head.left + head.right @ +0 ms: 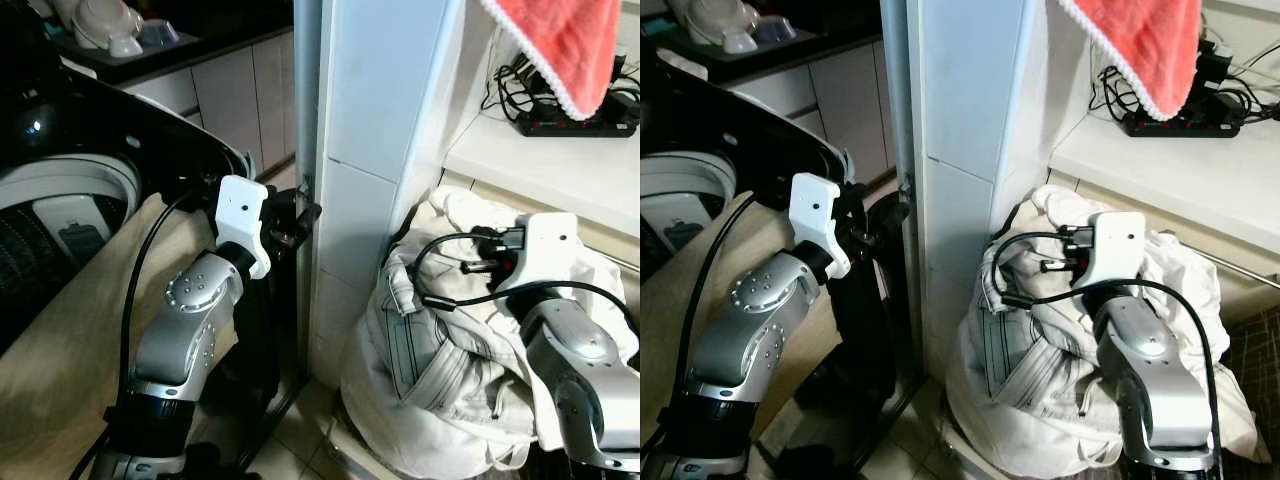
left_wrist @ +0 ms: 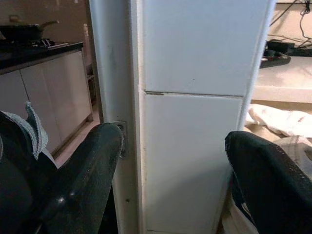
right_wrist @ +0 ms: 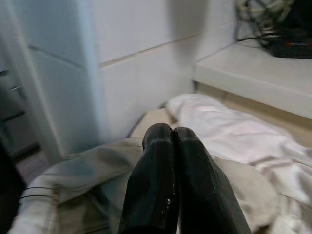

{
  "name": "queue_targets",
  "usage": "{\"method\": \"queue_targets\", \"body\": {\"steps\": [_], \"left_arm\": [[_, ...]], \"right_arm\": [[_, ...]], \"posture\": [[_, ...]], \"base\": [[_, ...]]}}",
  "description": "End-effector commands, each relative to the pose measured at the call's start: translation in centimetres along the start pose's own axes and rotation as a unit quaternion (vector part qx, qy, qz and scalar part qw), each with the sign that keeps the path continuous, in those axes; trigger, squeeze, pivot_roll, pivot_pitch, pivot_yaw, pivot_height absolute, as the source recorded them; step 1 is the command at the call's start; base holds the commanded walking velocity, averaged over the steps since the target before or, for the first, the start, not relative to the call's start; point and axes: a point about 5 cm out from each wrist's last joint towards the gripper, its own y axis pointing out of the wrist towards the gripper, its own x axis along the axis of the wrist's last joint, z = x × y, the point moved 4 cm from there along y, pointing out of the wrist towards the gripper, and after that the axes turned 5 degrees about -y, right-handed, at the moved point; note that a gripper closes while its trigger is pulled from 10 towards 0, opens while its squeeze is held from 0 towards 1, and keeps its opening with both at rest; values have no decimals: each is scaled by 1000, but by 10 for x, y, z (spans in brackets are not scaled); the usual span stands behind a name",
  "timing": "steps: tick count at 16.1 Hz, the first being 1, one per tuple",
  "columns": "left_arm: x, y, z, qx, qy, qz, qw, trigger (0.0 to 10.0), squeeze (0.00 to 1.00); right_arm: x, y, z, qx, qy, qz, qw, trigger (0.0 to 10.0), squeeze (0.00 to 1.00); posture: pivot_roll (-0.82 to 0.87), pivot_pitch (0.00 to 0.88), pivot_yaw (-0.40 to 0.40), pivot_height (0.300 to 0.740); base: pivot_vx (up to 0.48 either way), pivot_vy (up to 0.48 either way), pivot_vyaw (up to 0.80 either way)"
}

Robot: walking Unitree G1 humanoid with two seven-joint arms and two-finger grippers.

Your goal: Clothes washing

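A heap of white and beige clothes [image 1: 425,360] lies to the right of a white tiled pillar [image 1: 375,120]. My right gripper [image 3: 170,134] hovers just over the heap, fingers pressed together with nothing between them. To the left stands the washing machine [image 1: 70,195] with its black lid raised, and a beige cloth [image 1: 55,375] is draped over its front. My left gripper [image 2: 173,141] is open, held up between the machine and the pillar and facing the pillar, empty.
A red towel [image 1: 565,45] hangs at the upper right above a white shelf [image 1: 540,160] that carries a power strip [image 1: 575,122] and cables. Kitchen cabinets [image 1: 225,95] stand behind the machine. The tiled floor [image 1: 290,445] between machine and heap is narrow.
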Motion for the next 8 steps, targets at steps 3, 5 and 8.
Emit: {"method": "queue_targets", "body": {"steps": [3, 5, 8], "left_arm": [[-3, -1, -5, -20, 9, 16, 1000, 10000, 0], [-3, -1, -9, -34, 16, 18, 999, 10000, 0], [0, -1, -8, -30, 19, 14, 999, 10000, 0]], "right_arm": [[3, 4, -26, -45, 4, 3, 999, 10000, 0], [4, 3, -45, -64, 8, 4, 998, 10000, 569], [-5, 4, -69, -78, 4, 36, 996, 10000, 1000]], "posture": [[-96, 0, 7, 740], [-93, 0, 6, 740], [-82, 0, -4, 740]], "base": [[0, 0, 0], [0, 0, 0], [0, 0, 0]]}}
